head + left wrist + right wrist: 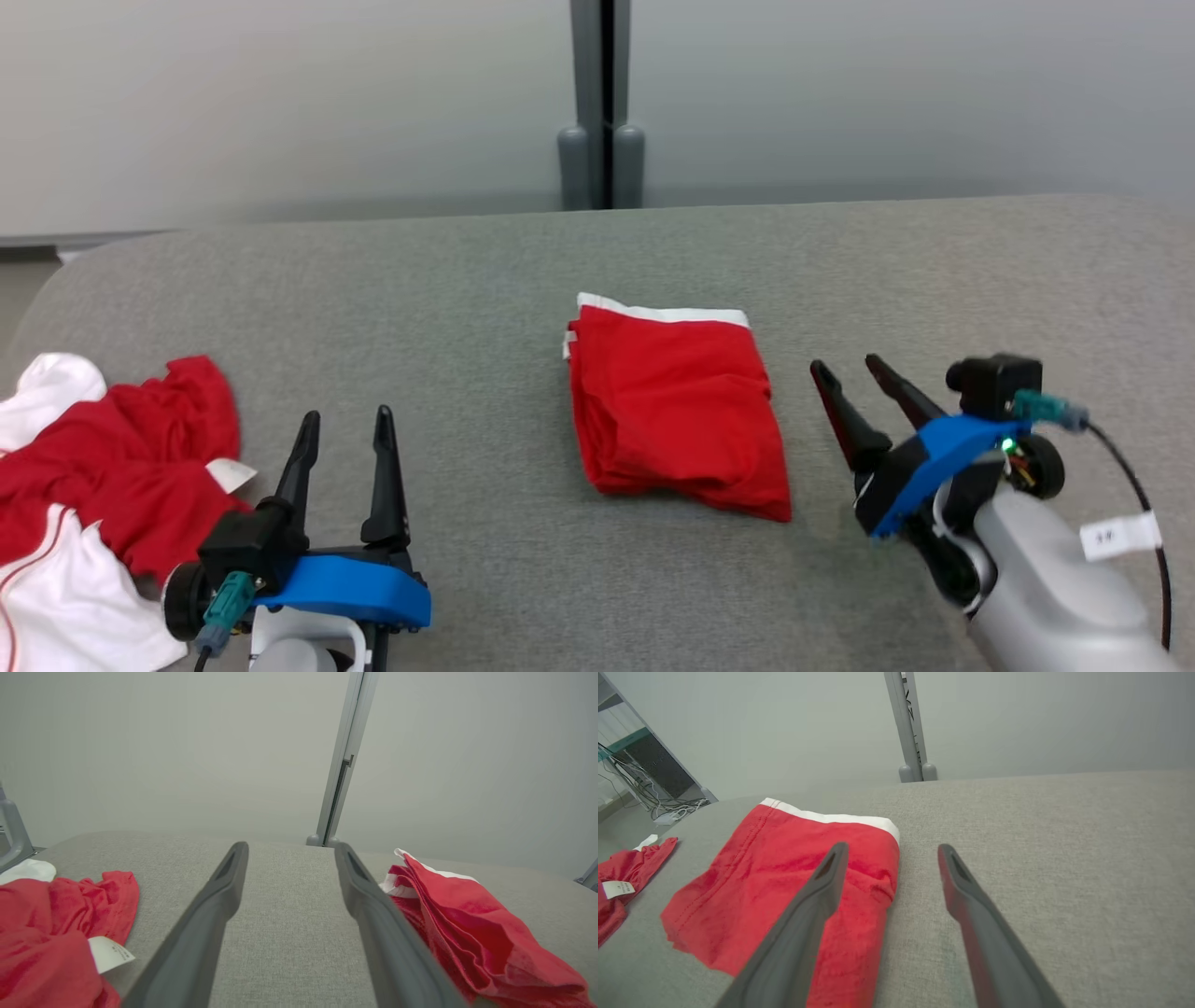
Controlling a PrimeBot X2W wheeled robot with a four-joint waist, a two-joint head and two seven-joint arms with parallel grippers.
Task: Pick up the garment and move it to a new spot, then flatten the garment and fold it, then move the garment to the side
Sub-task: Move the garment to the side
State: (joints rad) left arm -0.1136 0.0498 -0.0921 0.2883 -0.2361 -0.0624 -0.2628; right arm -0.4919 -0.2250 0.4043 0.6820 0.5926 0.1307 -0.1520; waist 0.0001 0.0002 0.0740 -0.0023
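A little right of and below the centre of the head view, the folded red garment [677, 411] lies flat on the grey surface [467, 299], with a white band along its upper edge. At the lower left, the left gripper [346, 413] is released, its fingers spread and holding nothing, beside a crumpled red-and-white pile [103, 448] at the left edge. At the right, the right gripper [845, 363] is likewise released and empty, just beside the garment's right edge with a gap between. A grey post [602, 103] stands at top centre.
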